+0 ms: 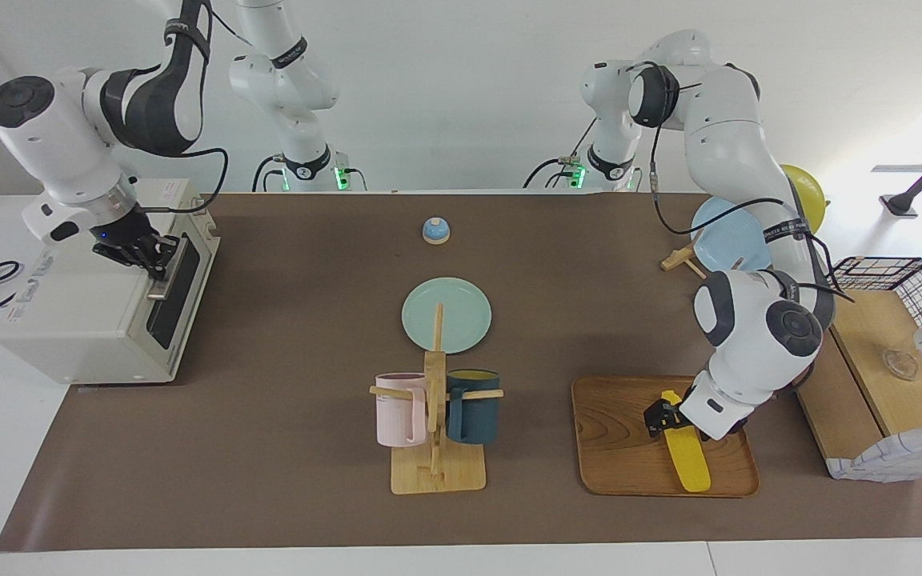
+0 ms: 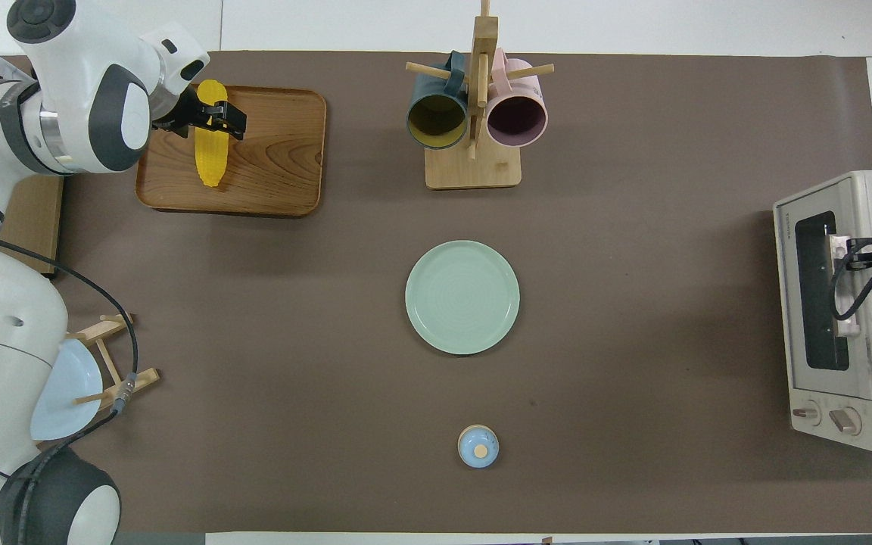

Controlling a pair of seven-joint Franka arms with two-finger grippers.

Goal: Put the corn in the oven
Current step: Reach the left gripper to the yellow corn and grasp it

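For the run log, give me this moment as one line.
left gripper: open, straddling corn on wooden tray | right gripper: shut on oven door handle | door: closed

Oven (image 2: 852,310) cut off at edge (handle partly covered), basket (image 1: 901,280) cropped

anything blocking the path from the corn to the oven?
Yes: the oven door looks shut, with the right gripper closed on its bar handle. The corn lies on the wooden tray at the left arm's end, the left gripper open around it. Between them stand the mug rack and green plate.
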